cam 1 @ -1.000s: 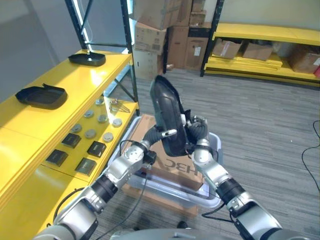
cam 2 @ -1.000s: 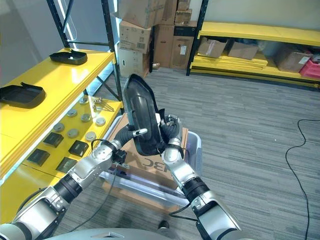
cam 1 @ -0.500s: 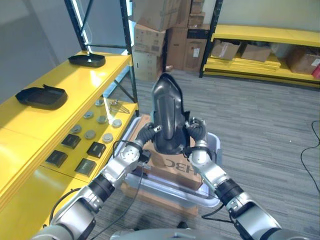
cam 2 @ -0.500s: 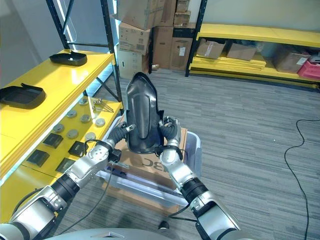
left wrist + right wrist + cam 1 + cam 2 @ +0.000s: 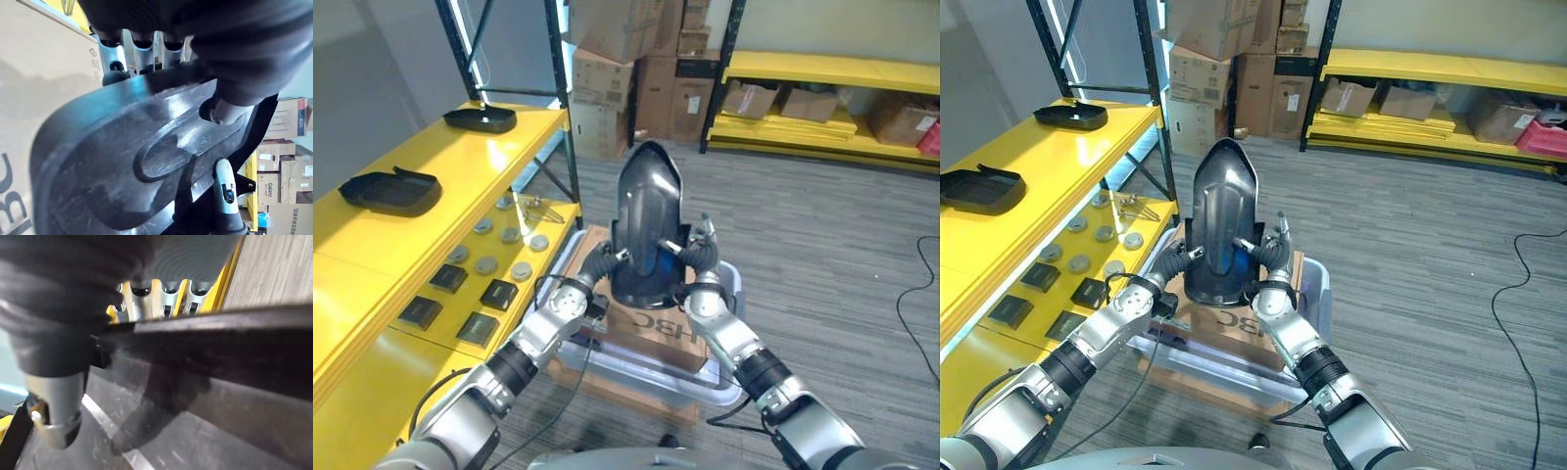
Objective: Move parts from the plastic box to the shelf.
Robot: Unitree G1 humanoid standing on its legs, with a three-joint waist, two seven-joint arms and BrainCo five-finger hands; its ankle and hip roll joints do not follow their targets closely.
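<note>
You have the black moulded part (image 5: 643, 230) upright at frame centre, long axis vertical, above the plastic box (image 5: 729, 284). Left hand (image 5: 604, 262) clamps its lower edge; right hand (image 5: 698, 257) is opening. The yellow shelf (image 5: 440, 162) lies to frame left, nearer your left arm.

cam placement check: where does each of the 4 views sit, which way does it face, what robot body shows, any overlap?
Left eye view: on the head, looking down and forward at the black part held upright over the plastic box; both arms show.
Right eye view: same scene, slightly offset; left hand, right hand, yellow shelf.
Left wrist view: along the left hand, close on the part; fingers curl over its edge.
Right wrist view: along the right hand; thumb on the part.
Shared: all four see the part.
</note>
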